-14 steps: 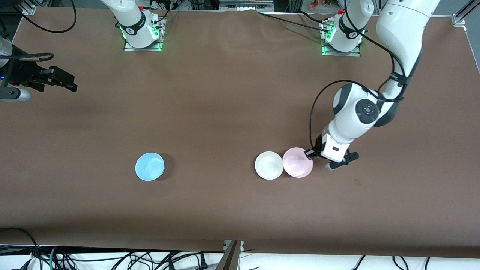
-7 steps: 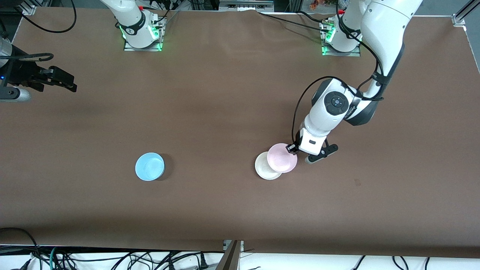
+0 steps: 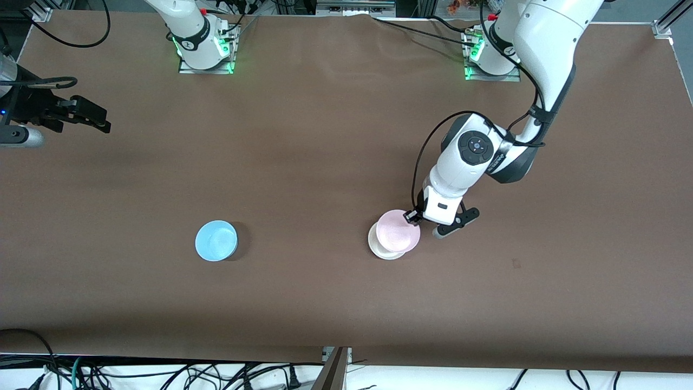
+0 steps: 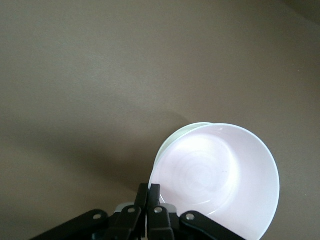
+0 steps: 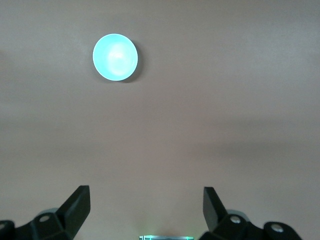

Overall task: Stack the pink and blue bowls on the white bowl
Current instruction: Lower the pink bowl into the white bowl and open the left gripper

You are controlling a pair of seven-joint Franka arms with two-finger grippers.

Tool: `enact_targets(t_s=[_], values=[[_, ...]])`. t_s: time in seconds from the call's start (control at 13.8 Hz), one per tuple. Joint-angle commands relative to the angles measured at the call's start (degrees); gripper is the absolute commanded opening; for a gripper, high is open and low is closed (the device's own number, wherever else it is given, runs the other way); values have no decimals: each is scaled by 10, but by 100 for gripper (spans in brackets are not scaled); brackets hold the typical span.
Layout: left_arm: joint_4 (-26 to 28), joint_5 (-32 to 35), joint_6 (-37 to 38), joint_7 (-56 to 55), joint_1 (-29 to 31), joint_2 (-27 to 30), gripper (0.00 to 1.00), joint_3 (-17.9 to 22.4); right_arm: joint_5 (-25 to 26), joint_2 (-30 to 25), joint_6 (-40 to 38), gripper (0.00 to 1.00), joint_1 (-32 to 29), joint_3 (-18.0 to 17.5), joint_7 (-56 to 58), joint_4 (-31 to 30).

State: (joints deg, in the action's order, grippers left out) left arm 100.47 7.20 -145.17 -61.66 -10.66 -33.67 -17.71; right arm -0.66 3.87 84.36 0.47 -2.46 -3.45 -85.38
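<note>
The pale pink bowl (image 3: 398,230) hangs tilted just over the white bowl (image 3: 379,248) and covers most of it. My left gripper (image 3: 412,216) is shut on the pink bowl's rim at the side toward the left arm's end. In the left wrist view the left gripper (image 4: 153,192) pinches the pink bowl (image 4: 220,175), and a sliver of the white bowl's rim (image 4: 167,145) shows under it. The light blue bowl (image 3: 216,240) sits alone toward the right arm's end and also shows in the right wrist view (image 5: 115,56). My right gripper (image 3: 92,116) waits open and empty (image 5: 146,205), raised at the right arm's end.
The brown table (image 3: 325,135) carries only the three bowls. The two arm bases (image 3: 206,51) (image 3: 492,57) stand along its edge farthest from the front camera. Cables (image 3: 162,374) and a metal post (image 3: 335,368) lie off the table's near edge.
My left gripper carried the pink bowl from beside the white bowl up over it, toward the right arm's end. The right arm and blue bowl have not moved.
</note>
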Motion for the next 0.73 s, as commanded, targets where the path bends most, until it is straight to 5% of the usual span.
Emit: enact_targets(t_s=[0.0, 0.65], values=[[-43, 17, 2, -29, -33, -30, 0, 28, 7, -14, 4, 100, -1, -1, 2, -13], [-45, 17, -11, -29, -46, -40, 0, 47, 7, -14, 5, 100, -1, 0, 2, -13]])
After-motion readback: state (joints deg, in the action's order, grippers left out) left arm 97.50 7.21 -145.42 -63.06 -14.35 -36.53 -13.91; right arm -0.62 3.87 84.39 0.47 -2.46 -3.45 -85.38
